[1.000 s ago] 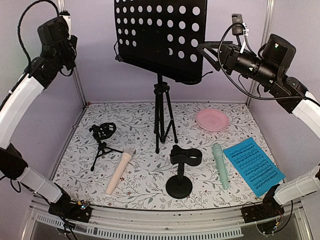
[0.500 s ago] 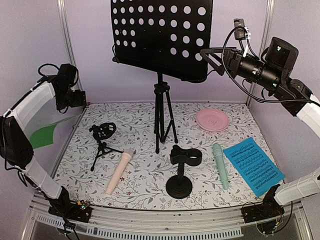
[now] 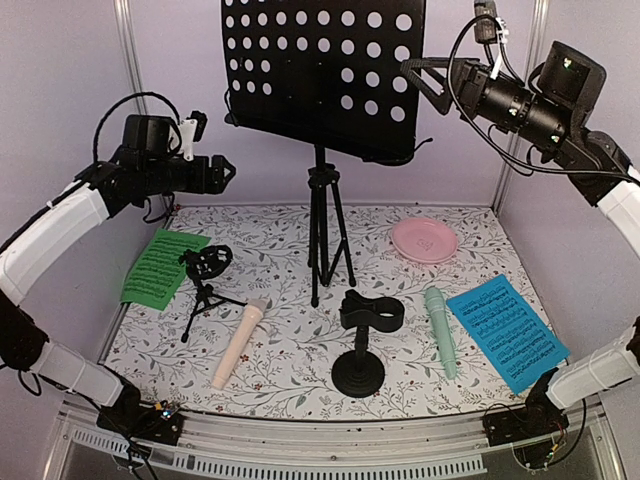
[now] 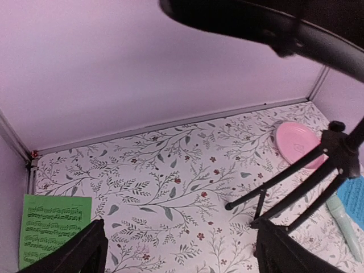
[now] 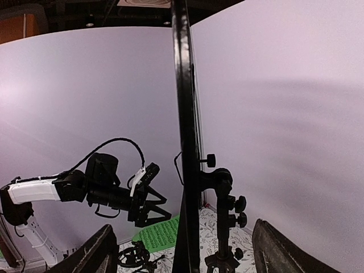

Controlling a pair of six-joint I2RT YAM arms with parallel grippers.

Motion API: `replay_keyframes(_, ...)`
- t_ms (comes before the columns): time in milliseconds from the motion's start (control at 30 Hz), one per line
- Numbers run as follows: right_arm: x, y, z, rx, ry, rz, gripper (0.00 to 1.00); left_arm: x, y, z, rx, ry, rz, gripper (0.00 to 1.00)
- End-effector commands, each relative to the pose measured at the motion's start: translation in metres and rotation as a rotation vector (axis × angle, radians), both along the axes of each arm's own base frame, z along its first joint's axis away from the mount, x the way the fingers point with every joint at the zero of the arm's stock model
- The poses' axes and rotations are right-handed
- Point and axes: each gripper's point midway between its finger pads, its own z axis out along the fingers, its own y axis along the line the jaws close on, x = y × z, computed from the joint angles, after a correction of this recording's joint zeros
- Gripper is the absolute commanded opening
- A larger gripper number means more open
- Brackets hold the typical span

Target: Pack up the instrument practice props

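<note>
The black perforated music stand (image 3: 320, 70) rises on its tripod (image 3: 320, 235) at the back middle. My left gripper (image 3: 222, 172) hangs open and empty left of it, above the table (image 4: 182, 227). The green sheet-music page (image 3: 160, 265) lies flat at the left wall (image 4: 54, 227). My right gripper (image 3: 420, 80) is open at the stand's right edge; that edge (image 5: 185, 142) stands between the fingers, untouched (image 5: 182, 226). On the table are a small tripod mic holder (image 3: 205, 265), a beige microphone (image 3: 240, 342), a round-base mic holder (image 3: 365, 340), a mint microphone (image 3: 440, 330) and a blue page (image 3: 505, 330).
A round pink plate (image 3: 424, 240) sits at the back right, also visible in the left wrist view (image 4: 298, 142). Purple walls close the floral table (image 3: 290, 380) on three sides. The tripod legs (image 4: 296, 176) spread near the table's middle.
My left gripper opened and let go of the green page, which now lies on the table at the left; that arm swung down and toward the stand. The right gripper opened wider and rose slightly.
</note>
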Motion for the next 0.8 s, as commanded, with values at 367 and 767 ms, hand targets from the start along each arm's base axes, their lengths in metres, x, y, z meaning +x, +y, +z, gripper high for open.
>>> replay_keyframes(367,0.021,0.019,0.016,0.008,-0.065,-0.017,0.29,-0.027,-0.115,0.011,-0.082,-0.19,-0.356,0.84)
replay_keyframes(767,0.032,0.034,0.006,-0.004,-0.065,0.006,0.18,-0.03,-0.162,0.007,-0.071,-0.214,-0.45,0.84)
